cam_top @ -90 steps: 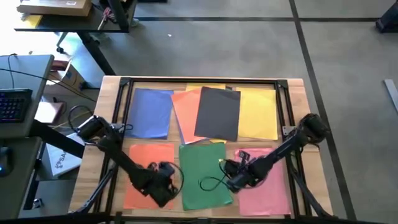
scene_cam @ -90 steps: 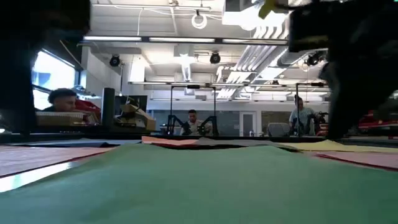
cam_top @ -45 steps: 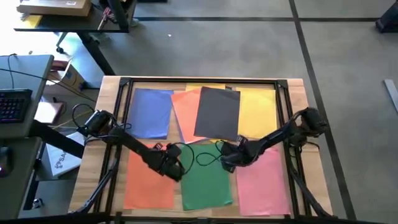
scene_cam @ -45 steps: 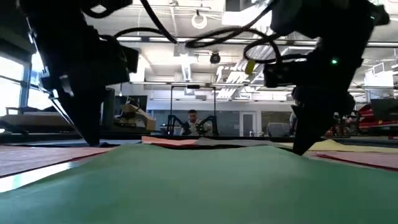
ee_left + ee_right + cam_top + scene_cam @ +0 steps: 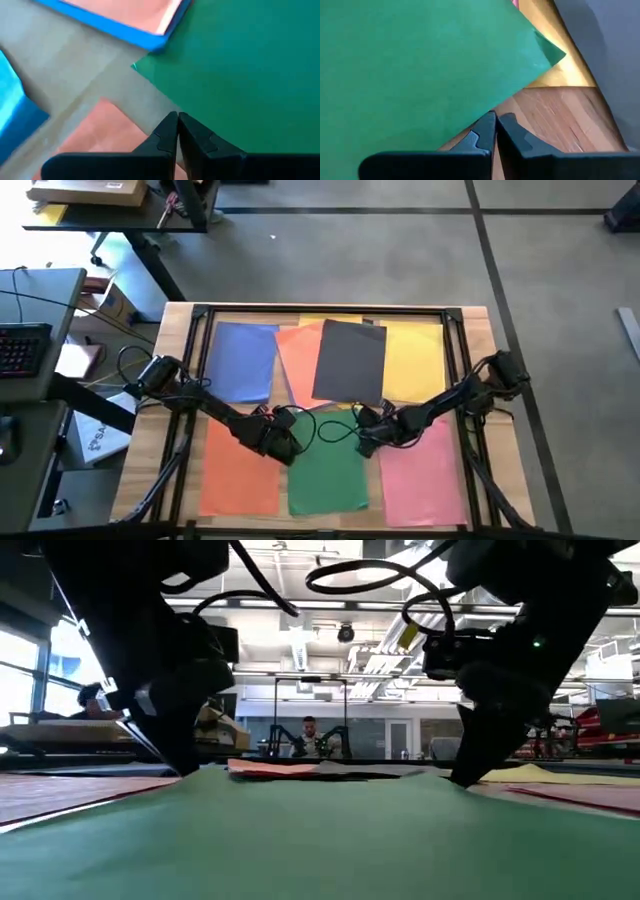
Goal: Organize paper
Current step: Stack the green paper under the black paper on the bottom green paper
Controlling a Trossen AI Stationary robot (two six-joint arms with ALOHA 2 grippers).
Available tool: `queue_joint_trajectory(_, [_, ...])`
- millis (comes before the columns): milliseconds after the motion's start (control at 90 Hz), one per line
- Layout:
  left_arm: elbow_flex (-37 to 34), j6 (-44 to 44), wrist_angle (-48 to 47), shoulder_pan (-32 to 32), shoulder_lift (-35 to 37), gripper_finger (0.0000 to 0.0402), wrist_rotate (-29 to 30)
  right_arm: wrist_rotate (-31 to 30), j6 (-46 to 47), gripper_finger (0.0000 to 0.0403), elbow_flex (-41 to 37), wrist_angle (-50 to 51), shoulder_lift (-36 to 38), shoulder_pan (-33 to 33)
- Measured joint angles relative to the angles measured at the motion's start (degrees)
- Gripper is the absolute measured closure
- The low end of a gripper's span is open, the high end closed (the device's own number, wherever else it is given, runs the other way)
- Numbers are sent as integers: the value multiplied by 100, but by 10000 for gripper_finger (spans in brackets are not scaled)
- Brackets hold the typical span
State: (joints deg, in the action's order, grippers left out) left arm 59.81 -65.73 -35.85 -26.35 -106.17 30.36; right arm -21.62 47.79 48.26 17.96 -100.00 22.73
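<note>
Clearance as I read it: left end effector point(image 5: 283, 446) and right end effector point(image 5: 365, 436) both sit low at the far corners of the green sheet point(image 5: 327, 475), tips pinched together. Cables point(image 5: 325, 425) loop between them. Open passage: bare wood strips of the surface point(image 5: 478, 330) beside the sheets.

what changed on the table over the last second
Both arms swung from the near edge to the green paper's far corners: the left gripper at one, the right gripper at the other, fingers shut. The green paper slid slightly left. Blue, grey, yellow, orange and pink sheets stayed put.
</note>
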Motion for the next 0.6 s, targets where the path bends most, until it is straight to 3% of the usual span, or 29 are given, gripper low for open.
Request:
queue_joint_trajectory(311, [0, -42, -77, 22, 4, 402, 21, -425, 495, 403, -14, 677, 392, 162])
queue_joint_trajectory(600, [0, 141, 9, 199, 4, 402, -47, -340, 303, 403, -12, 130, -20, -197])
